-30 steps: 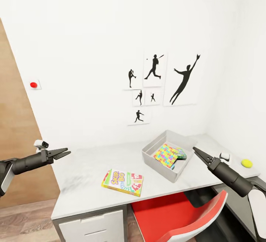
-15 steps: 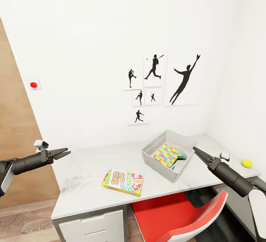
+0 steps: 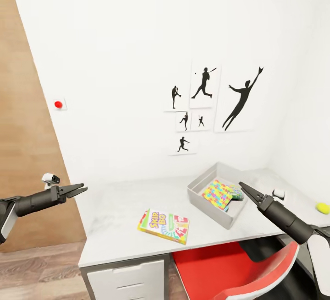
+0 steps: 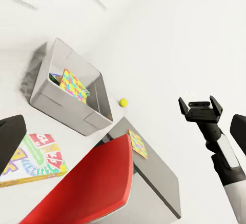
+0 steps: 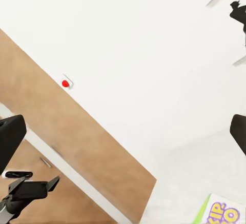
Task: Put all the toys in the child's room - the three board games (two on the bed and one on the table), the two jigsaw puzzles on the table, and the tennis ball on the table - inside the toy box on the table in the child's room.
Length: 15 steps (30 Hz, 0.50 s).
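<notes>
Left gripper (image 3: 81, 188) slightly parted, off the table (image 3: 119, 217) edge, holding nothing. "SKIP-BO" board game (image 3: 164, 226) flat on tabletop btwn both claws, apart from each. Toy box (image 3: 201, 198) w/ jigsaw puzzle (image 3: 217, 194) inside, just left of right gripper (image 3: 241, 185); tips look apart, empty. Tennis ball (image 3: 322, 208) far right. Left wrist view: second puzzle (image 4: 137, 143) on lower dark section.

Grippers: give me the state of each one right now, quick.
Left gripper: jaws open, holding nothing, in the air left of the table.
Right gripper: jaws look open and empty, near the toy box.
</notes>
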Tool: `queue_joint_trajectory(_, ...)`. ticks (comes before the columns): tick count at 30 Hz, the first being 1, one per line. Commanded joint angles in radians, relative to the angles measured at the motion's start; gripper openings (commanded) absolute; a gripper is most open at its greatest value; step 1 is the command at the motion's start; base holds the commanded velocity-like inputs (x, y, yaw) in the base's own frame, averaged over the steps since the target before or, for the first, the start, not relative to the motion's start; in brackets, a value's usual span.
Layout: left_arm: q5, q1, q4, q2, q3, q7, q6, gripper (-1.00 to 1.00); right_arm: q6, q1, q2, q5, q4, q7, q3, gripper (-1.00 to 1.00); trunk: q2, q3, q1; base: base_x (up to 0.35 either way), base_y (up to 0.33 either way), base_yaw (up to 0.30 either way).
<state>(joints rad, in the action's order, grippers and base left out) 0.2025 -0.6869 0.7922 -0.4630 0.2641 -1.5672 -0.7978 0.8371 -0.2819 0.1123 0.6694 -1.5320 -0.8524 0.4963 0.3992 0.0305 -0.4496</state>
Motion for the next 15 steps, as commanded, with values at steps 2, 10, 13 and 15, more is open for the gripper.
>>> queue_joint_trajectory(2,0.000,0.000,-0.001,0.000,0.000,-0.004,-0.011,1.00,0.005,0.000,0.000,0.001,0.000,-0.002,0.001,1.00,0.001,0.000,0.000,0.000,0.196,0.273)
queue_joint_trajectory(10,0.000,0.000,-0.001,0.000,0.000,-0.004,-0.011,1.00,0.005,0.000,0.001,0.001,0.001,-0.001,0.001,1.00,0.001,0.000,0.000,0.039,0.192,0.285)
queue_joint_trajectory(13,0.000,0.000,-0.001,0.001,0.000,-0.004,-0.011,1.00,0.005,0.000,0.001,0.001,0.001,-0.001,0.001,1.00,0.001,0.000,0.000,0.139,0.117,0.281)
queue_joint_trajectory(15,0.000,0.000,-0.001,0.001,0.000,-0.004,-0.011,1.00,0.005,0.000,0.002,0.001,0.001,-0.001,0.001,1.00,0.001,0.000,0.000,0.089,0.056,0.190)
